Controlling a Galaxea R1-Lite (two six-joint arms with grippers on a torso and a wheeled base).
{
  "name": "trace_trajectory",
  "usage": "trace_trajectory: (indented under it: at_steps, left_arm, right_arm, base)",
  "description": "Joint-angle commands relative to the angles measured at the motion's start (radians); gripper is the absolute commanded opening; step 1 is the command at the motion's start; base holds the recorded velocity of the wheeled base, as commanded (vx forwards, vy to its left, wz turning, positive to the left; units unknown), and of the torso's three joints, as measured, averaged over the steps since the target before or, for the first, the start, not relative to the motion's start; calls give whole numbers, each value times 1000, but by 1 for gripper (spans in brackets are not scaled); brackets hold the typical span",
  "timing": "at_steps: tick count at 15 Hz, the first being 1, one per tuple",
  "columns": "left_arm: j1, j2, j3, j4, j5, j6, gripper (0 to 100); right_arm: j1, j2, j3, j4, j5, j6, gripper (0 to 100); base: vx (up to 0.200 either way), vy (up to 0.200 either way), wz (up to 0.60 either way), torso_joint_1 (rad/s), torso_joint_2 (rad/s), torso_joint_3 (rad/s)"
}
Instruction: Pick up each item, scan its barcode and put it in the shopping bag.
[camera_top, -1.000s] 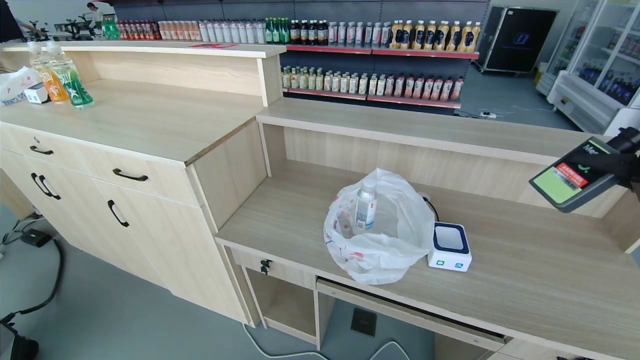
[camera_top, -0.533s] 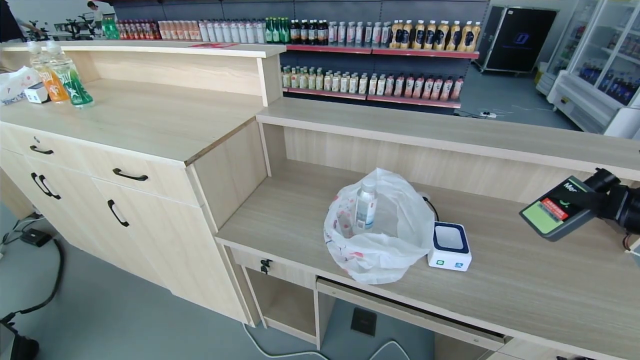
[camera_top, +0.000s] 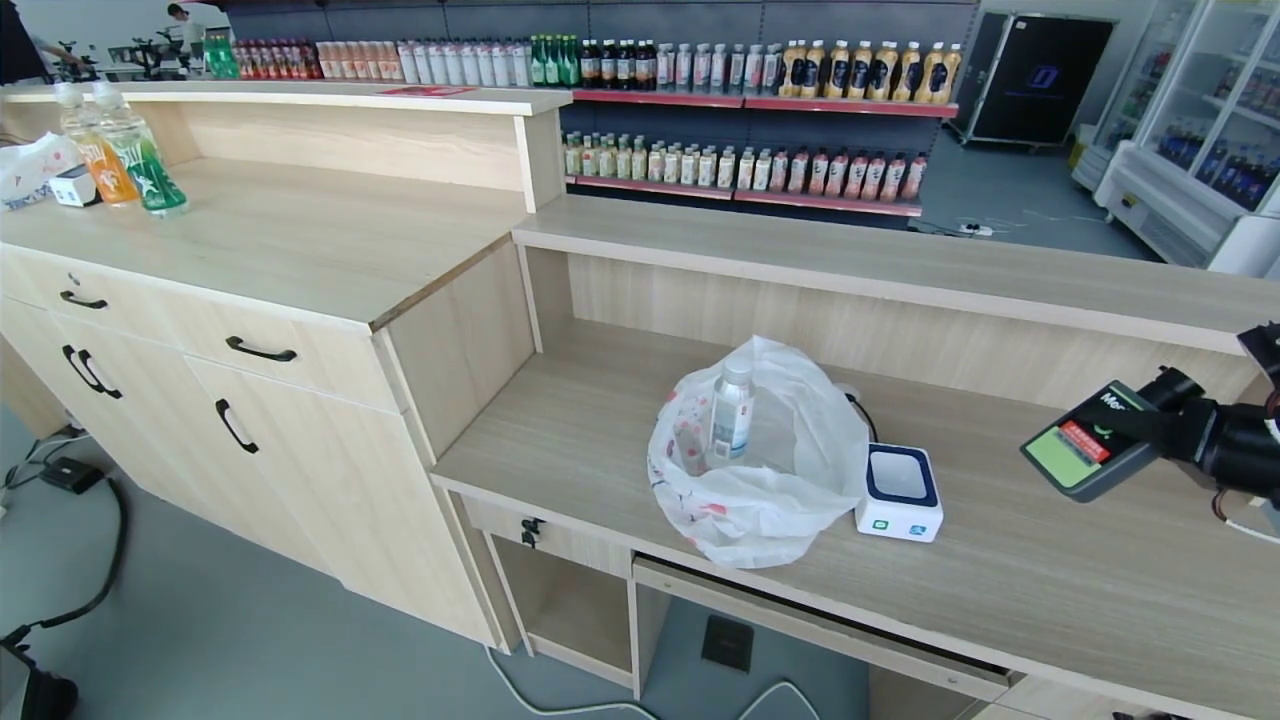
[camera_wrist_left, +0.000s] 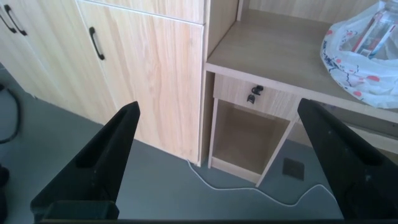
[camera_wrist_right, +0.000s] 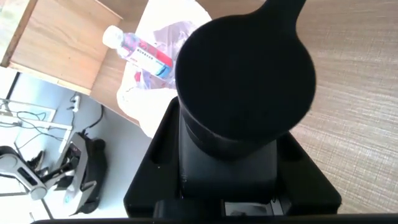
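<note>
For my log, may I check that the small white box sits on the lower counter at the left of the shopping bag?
Not quite: the small white box sits on the lower counter at the right of the shopping bag, as the head view shows.

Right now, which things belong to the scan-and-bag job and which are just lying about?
Job: shopping bag, water bottle inside it, scanner in right gripper, orange bottle, green bottle on upper counter.
Lying about: white box beside the bag, shelf drinks.

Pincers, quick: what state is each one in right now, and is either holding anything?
Left pincer: open, empty.
Right pincer: closed on the scanner.
</note>
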Motion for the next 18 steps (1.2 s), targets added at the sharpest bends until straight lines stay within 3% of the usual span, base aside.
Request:
trace_trajectory:
  at_steps: [1, 9, 18]
  left_arm:
    - [0, 0, 0, 0, 1, 0, 100]
    - [0, 0, 0, 0, 0, 0, 100]
    - [0, 0, 0, 0, 1, 0, 100]
  right_arm:
    - [-3, 44, -6, -18, 1, -8, 0]
    - [-44, 135, -13, -20, 79, -92, 0]
    - [-43, 191, -38, -32, 82, -118, 0]
  base:
    - [0, 0, 0, 0, 0, 0]
    - [0, 0, 0, 0, 0, 0]
    - [0, 0, 0, 0, 0, 0]
